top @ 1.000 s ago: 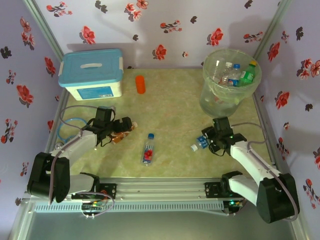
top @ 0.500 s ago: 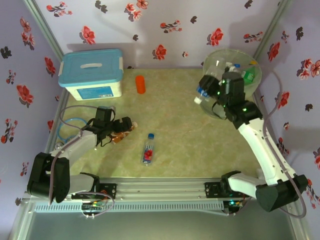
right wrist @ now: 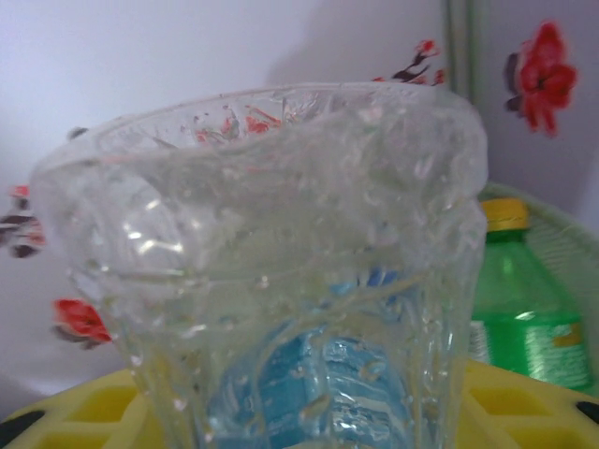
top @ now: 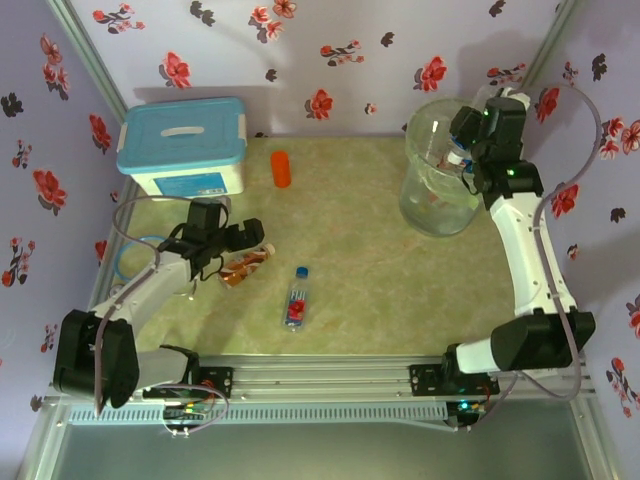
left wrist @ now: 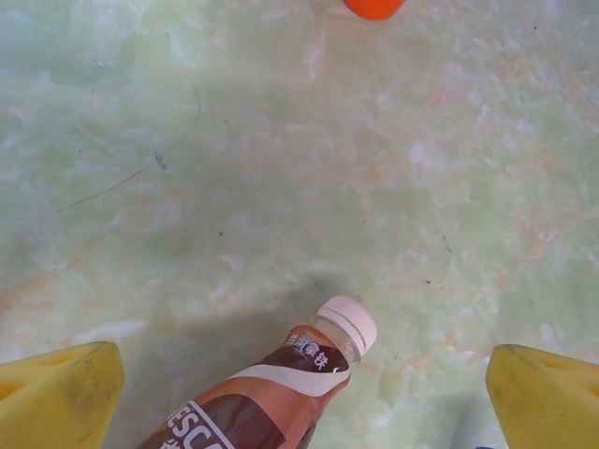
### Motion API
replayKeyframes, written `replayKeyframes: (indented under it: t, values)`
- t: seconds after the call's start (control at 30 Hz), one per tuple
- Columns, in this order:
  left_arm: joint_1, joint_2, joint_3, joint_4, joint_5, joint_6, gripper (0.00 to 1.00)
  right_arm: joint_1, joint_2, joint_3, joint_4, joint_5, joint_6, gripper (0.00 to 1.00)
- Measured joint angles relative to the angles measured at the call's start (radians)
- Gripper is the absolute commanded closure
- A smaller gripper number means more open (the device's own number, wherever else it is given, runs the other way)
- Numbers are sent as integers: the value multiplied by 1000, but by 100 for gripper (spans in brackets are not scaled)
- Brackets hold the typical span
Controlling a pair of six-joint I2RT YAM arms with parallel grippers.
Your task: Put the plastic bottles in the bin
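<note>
At the left of the top view, the left jaws are spread to their widest and hold nothing. The brown bottle (left wrist: 281,393) lies on the worktop (top: 380,280) between their yellow fingertips (left wrist: 61,388). The orange bottle (top: 281,168) and the red-labelled bottle (top: 296,298) lie mid-frame. At upper right, the right jaws, low over the worktop a second ago, have swung up over the bin (top: 425,205). They are closed partway on a crumpled blue-labelled bottle (right wrist: 309,309), near the green bottle (right wrist: 524,318) inside. Letting go should bin it, leaving three bottles out.
</note>
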Motion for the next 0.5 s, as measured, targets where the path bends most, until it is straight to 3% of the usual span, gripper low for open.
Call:
replayKeyframes:
  t: [0.2, 0.5]
  values:
    - [0, -4, 0, -15, 0, 0, 0, -71, 66, 67, -53, 37, -68, 57]
    - [0, -3, 2, -32, 0, 0, 0, -167, 124, 78, -145, -115, 15, 57]
